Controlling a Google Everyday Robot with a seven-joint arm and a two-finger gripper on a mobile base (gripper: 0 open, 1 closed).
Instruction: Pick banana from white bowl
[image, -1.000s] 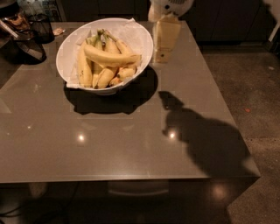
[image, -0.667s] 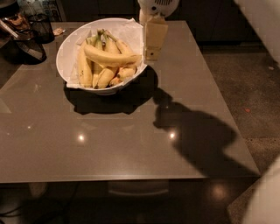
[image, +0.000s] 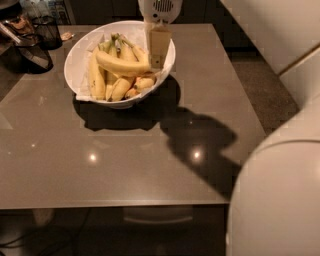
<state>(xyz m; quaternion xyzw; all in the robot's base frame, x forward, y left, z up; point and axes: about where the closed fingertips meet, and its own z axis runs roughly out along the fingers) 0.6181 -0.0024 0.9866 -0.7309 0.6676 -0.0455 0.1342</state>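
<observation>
Since a second ago our gripper (image: 158, 57) has moved left, from beside the white bowl (image: 74, 60) to above its right rim; we cannot tell whether it is open or closed. The banana (image: 122, 65) lies across the smaller bananas (image: 97, 80) inside. The bowl sits near the far edge of the table (image: 125, 165), with wide tabletop in front of it.

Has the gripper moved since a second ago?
Yes. The gripper has shifted left in view, from outside the right rim of the white bowl to above its inside, near the banana.
</observation>
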